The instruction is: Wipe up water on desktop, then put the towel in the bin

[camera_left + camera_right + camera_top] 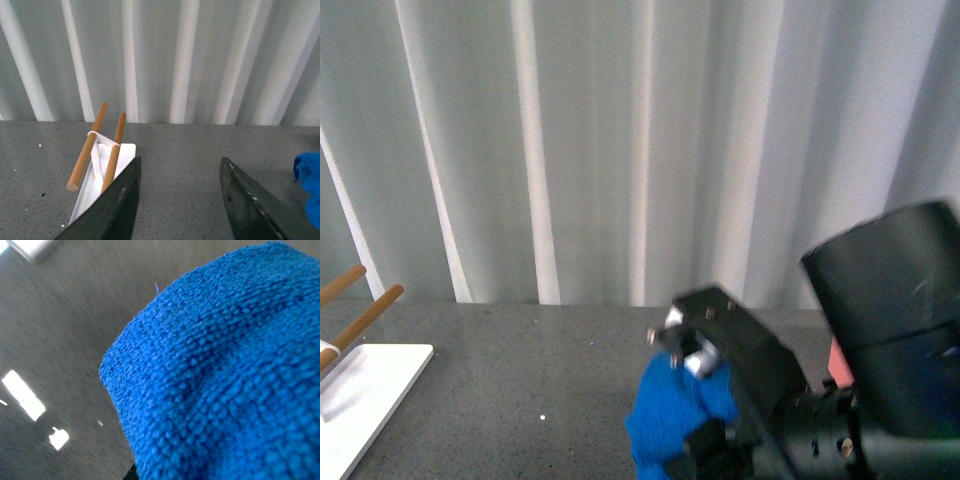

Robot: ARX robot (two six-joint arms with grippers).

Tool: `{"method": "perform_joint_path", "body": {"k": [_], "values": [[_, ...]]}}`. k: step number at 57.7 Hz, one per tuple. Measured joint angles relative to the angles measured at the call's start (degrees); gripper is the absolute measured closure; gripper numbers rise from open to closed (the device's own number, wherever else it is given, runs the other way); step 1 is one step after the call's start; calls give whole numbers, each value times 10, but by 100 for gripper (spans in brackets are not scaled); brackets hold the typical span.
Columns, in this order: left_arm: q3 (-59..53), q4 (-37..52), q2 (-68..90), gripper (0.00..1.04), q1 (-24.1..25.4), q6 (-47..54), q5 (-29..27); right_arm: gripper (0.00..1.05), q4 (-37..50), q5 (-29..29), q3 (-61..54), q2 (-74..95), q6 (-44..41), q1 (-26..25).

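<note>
Towel (665,425), one, clenched in right tool (700,400); left tool (180,200) gapes empty beside two rods (88,147).

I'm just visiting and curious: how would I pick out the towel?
Find the wide dark grey desktop before the pale curtain. Right of its middle, the black right gripper clutches the towel. It is the only bright blue, fuzzy thing; the tray at left is white and flat.

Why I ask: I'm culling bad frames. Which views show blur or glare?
Front view: soft overall, the bright royal-blue fuzzy microfibre towel smeared. Left wrist view: cleanest, round brown wooden rods crisp, no glare. Right wrist view: towel loops sharp, but the dark grey speckled desktop streaks with motion blur and carries white light reflections.
</note>
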Motion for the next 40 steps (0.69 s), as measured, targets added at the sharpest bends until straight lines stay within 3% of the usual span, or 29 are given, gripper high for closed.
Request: {"method": "perform_joint_path", "body": {"k": [15, 40], "values": [[0, 0, 0, 5, 0, 0, 0, 99, -104, 122, 103, 137, -62, -3], [0, 0, 0, 7, 0, 1, 0, 99, -182, 216, 297, 265, -77, 13]]}}
